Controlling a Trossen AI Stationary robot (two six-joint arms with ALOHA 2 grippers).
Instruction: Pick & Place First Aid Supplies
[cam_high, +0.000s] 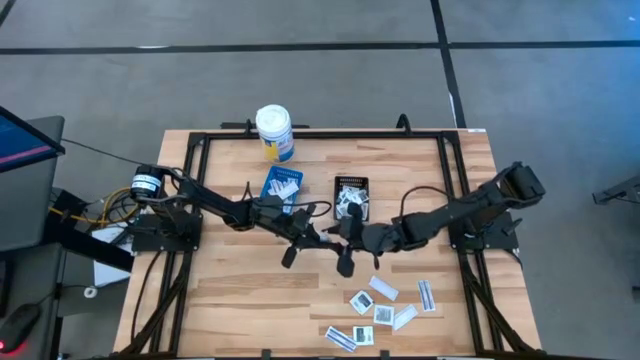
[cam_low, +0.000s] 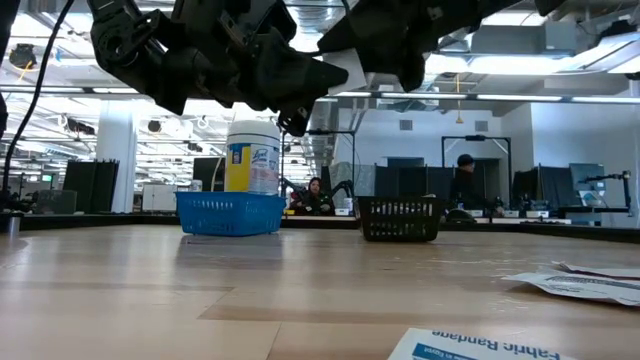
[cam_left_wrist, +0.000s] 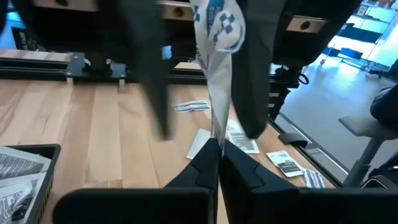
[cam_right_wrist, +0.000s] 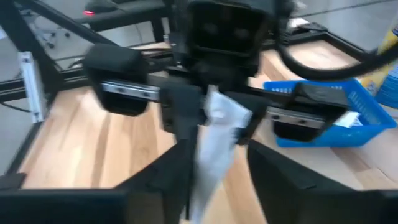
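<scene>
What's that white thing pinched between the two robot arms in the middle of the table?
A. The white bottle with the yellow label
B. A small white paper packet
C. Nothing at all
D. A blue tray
B: the left tool is shut on a white paper packet held up off the table, and the right tool has its fingers on either side of the same packet.

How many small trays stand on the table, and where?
2: the blue tray sits below the white bottle in the high view; the black tray sits to its right. Neither looks hidden.
</scene>
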